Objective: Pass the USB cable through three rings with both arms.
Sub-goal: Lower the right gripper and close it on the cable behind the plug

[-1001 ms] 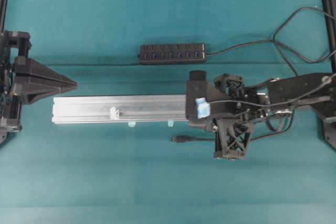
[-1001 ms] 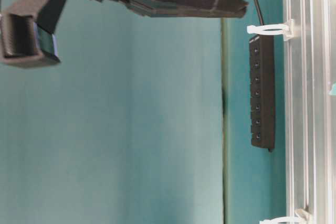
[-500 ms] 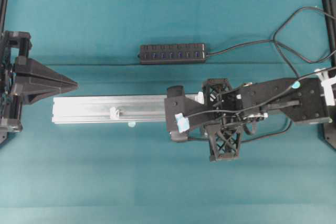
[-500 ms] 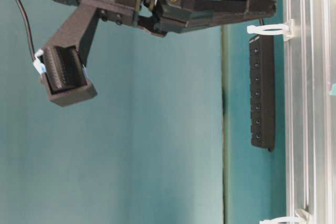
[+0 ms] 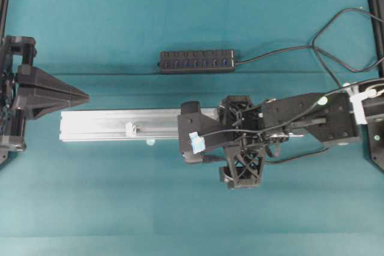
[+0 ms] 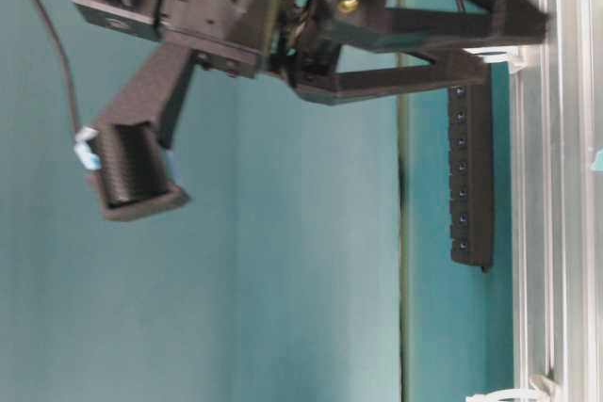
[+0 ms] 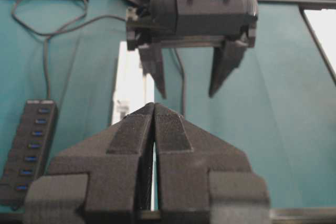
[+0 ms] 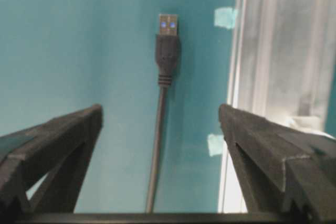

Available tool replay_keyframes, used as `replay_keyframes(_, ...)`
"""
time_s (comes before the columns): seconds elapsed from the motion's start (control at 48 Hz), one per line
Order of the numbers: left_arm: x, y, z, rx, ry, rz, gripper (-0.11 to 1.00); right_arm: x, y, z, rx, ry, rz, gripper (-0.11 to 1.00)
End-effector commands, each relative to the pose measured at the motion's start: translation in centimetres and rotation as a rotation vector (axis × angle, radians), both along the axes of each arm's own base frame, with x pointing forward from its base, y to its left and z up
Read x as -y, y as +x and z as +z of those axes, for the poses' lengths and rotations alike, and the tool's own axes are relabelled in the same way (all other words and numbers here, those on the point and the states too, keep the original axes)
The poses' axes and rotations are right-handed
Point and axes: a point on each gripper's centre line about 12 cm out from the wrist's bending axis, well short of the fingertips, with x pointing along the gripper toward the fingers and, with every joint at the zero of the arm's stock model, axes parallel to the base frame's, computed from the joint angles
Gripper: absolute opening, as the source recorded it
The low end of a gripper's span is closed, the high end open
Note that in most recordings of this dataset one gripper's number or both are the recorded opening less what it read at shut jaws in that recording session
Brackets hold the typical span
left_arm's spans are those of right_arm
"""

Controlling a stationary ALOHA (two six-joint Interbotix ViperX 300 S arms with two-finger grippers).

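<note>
The USB cable lies on the teal cloth beside the rail, its plug pointing away from the right wrist camera. My right gripper hangs over it, open, one finger on each side and neither touching it. From above, only a bit of the plug shows under the right arm. Rings stand on the silver rail. Two rings show in the table-level view. My left gripper is shut on nothing, off the rail's left end.
A black multi-port hub lies behind the rail, its lead looping to the right. Pale-blue tape tabs sit on the cloth along the rail's near side. Black frame posts stand at the table's left and right edges.
My right arm has moved left along the rail and now covers most of the plug. Its jaws have gone from shut to wide open. The left arm has not moved.
</note>
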Motion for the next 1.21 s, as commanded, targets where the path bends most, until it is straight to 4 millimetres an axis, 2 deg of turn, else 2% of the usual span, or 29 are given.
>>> replay_keyframes(0.0,0.0,0.3,0.8,0.018,0.002,0.0,0.02,-0.4,0.5,0.0,0.022,0.009,-0.01,0.89)
replay_keyframes(0.313,0.1,0.4,0.7,0.014,0.002,-0.003,0.02,-0.4,1.8,-1.6,0.071,0.036,-0.082,0.85)
replay_keyframes(0.626,0.1,0.4,0.4,0.008,0.002,-0.003,0.02,-0.4,1.2,-4.0,0.015,0.029,-0.088,0.85)
replay_keyframes(1.188,0.1,0.4,0.2,0.0,0.003,-0.004,0.02,-0.2,-0.2,-5.9,-0.022,0.023,-0.089,0.85)
